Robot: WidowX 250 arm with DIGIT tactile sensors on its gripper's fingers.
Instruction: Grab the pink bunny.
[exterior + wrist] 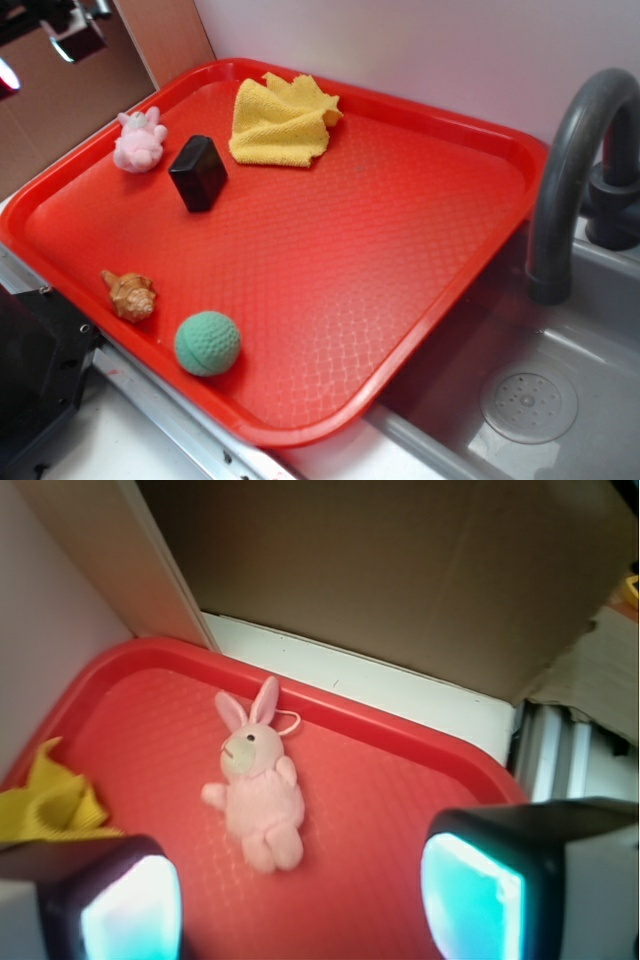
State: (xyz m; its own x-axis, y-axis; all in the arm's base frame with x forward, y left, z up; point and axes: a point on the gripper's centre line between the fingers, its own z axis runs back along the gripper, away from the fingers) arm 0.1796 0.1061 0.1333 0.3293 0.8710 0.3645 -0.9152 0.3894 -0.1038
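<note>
Overhead | tool (300, 900) spread wide, holding nothing, 2 fingers (130, 905) framing the view | pink bunny (258, 780) lies just ahead between them, long axis pointing away, near red tray's (420, 745) far rim.

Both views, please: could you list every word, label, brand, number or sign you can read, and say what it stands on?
None: no readable text in either view.
The tray, bunny, black block, yellow cloth, shell, green ball and faucet carry no visible lettering.
The gripper pads glow plain teal, unmarked.
</note>
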